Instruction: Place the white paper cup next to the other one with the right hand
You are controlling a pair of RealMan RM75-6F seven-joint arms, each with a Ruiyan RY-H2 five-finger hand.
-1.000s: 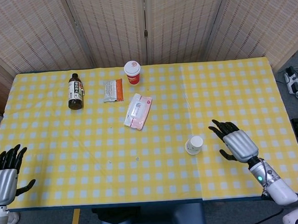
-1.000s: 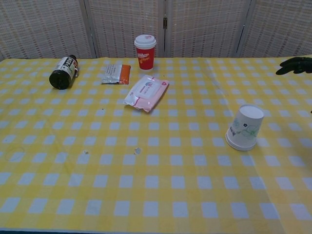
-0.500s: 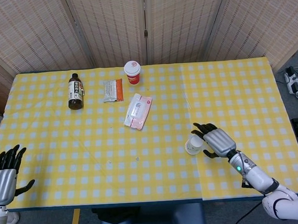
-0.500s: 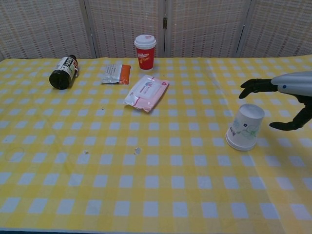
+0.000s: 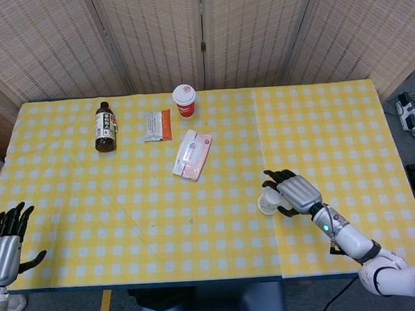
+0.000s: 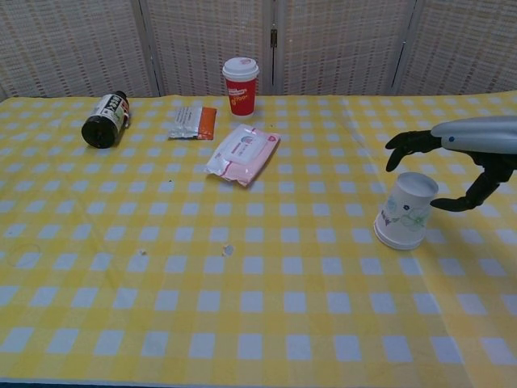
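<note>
bare cloth around white paper cup (image 5: 270, 202), wipes pack (image 5: 192, 154) toward red cup (image 5: 184, 100)

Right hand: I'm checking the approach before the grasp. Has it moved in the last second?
Yes. In the head view the right hand has come leftward across the checked tablecloth and now reaches over the white paper cup, which has stayed put.

Dark glass bottle (image 5: 105, 127) lying flat: label with large characters, illegible; red paper cup with white lid (image 6: 240, 85): pale lettering, unreadable; pink-and-white wipes packet (image 6: 241, 153) and silver-and-orange sachet (image 6: 192, 122): print too small to read
</note>
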